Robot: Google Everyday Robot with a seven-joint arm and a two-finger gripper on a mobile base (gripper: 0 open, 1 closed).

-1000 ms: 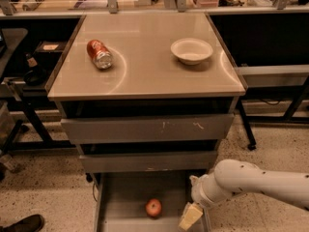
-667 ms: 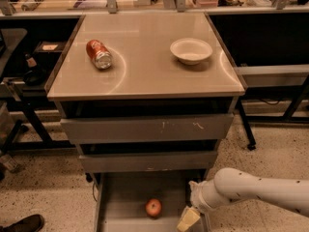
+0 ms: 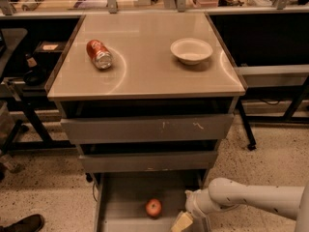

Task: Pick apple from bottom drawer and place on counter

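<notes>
Camera view: reach step, pincer (image 3: 183, 221) low in bottom drawer (image 3: 125, 197) just right of apple (image 3: 153, 207), grip state unclear; next shift left onto it.

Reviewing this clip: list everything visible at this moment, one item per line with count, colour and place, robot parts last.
apple: 1, red, on the floor of the bottom drawer, left of the gripper.
bottom drawer: 1, grey, pulled open at the cabinet's base.
upper drawers: 2, grey and scuffed, above the bottom drawer.
counter: 1, glossy beige-grey, top of the cabinet.
soda can: 1, red, lying on its side on the counter's left part.
bowl: 1, white, on the counter's right part.
shoe: 1, dark, floor at lower left.
arm: 1, white, entering from the right.
gripper: 1, pale, over the bottom drawer's right side, apart from the apple.
</notes>
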